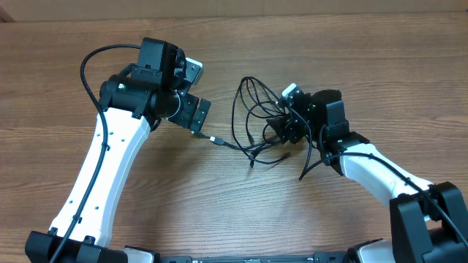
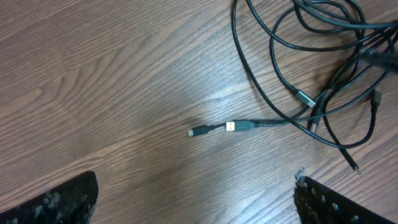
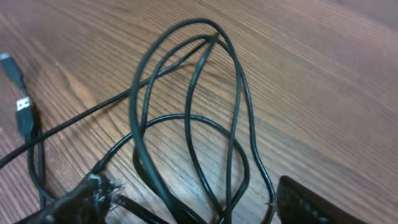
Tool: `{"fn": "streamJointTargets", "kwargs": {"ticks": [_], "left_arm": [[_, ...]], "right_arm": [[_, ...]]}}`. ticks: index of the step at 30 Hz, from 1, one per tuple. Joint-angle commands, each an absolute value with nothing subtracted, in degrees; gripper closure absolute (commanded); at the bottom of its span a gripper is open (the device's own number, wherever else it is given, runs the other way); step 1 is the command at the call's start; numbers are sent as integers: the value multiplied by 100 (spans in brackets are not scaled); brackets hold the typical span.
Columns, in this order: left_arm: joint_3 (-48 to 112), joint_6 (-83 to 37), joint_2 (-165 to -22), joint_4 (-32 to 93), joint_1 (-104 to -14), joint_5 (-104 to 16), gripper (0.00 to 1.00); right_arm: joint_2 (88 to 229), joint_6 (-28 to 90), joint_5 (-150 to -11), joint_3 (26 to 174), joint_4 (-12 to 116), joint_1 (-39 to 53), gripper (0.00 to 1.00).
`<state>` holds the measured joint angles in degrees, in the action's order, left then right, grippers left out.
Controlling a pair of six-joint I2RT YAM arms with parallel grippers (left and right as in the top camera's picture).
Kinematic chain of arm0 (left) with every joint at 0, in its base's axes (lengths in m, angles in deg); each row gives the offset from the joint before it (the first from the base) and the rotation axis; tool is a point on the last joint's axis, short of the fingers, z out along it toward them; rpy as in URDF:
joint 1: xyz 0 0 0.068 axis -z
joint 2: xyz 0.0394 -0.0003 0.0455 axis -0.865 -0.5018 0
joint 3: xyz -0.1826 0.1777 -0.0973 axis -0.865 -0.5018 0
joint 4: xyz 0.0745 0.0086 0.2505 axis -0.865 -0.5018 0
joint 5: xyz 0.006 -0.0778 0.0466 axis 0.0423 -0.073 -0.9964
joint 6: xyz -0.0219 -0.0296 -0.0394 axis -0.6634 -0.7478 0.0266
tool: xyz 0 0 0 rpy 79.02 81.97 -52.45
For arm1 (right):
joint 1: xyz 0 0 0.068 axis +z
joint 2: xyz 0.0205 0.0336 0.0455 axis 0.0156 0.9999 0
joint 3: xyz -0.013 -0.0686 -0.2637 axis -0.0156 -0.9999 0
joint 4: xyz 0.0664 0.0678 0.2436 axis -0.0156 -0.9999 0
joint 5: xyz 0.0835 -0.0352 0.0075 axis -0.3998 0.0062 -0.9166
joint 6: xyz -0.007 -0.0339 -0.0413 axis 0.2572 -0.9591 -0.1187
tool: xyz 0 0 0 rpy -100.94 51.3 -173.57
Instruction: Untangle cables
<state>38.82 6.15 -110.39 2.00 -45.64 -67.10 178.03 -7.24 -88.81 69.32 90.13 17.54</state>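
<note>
Tangle intact: my right gripper (image 3: 186, 202) straddles the cables (image 1: 257, 117), jaws apart; my left gripper (image 2: 196, 199), likewise apart, should next pinch the silvery plug (image 2: 236, 126).

The thin black cables (image 2: 267, 123) look smooth and faintly glossy against the matt wood-grain table (image 2: 93, 74).

Bright even light; soft shadows; wrist views' bottom edges blurred.
</note>
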Motion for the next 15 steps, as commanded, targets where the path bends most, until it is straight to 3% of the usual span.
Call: {"fn": "streamJointTargets", "kwargs": {"ticks": [1,4,10,15], "left_arm": [[3943,744,-11048,204,-4582,-6605,0],[3943,744,-11048,202,-4582,-6605,0],[3943,744,-11048,204,-4582,-6605,0],[3943,744,-11048,204,-4582,-6605,0]], "right_arm": [[17821,-717,-8887,6932,9100,1793,85],[17821,-673,-8883,6932,9091,1793,96],[17707,350,-8867,7055,9048,1793,96],[17126,706,-8161,7811,7854,1793,96]]}}
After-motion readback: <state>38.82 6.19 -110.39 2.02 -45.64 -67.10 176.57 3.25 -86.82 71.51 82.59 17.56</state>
